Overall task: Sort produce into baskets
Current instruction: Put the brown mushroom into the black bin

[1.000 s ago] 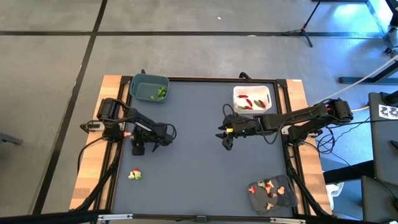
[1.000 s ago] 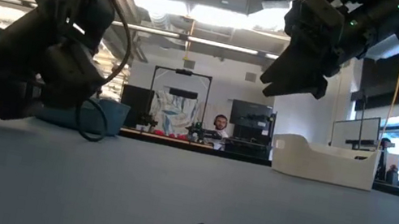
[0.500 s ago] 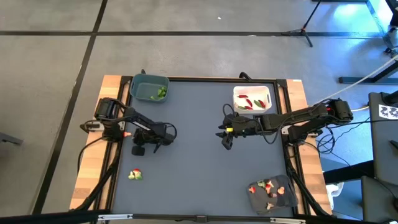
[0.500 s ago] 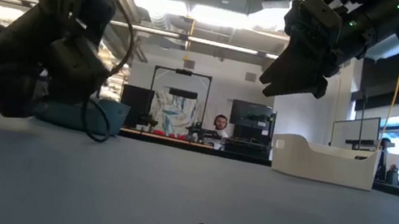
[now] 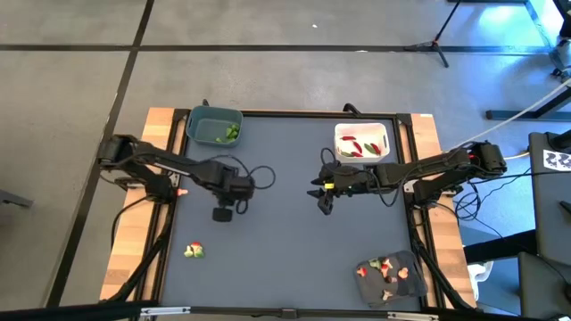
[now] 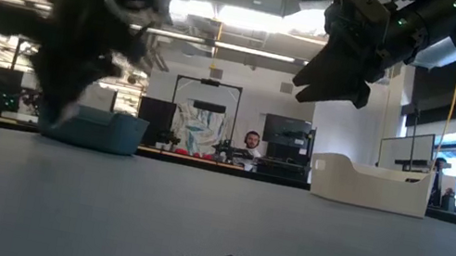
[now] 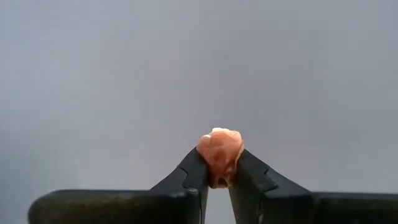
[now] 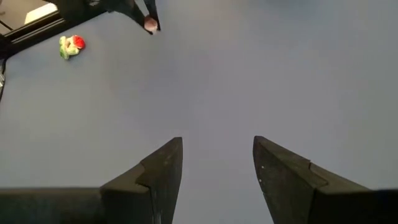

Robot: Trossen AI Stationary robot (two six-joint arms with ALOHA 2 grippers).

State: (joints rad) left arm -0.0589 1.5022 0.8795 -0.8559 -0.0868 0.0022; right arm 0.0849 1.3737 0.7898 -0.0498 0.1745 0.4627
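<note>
While a pale tan piece of produce (image 7: 220,154) is pinched between its two dark fingers (image 7: 190,176), the left hand (image 5: 219,213) is held over the left-centre of the dark desk (image 5: 285,259). The piece is gripped at its lower half, and its rounded top stands clear above the fingertips. In the right wrist view the same piece is seen far off as a small pale dot at the tip of the left arm.

Near the middle of the desk, the right hand (image 5: 325,203) is held in the air with its fingers (image 8: 165,165) spread apart and nothing between them.

A small red and green cluster of produce (image 5: 194,251) is seen lying on the desk, nearer the front edge than the left hand and apart from it.

At the back left corner a blue-grey basket (image 5: 214,124) is placed, with green pieces (image 5: 231,133) inside. At the back right a white basket (image 5: 361,141) is placed, with red and green pieces (image 5: 359,148) inside. At the front right corner a dark grey tray (image 5: 391,278) is set, holding pale tan and red pieces (image 5: 385,267).

Beyond the desk, in the low view, a person (image 6: 251,141) is seen seated far back in the room.
</note>
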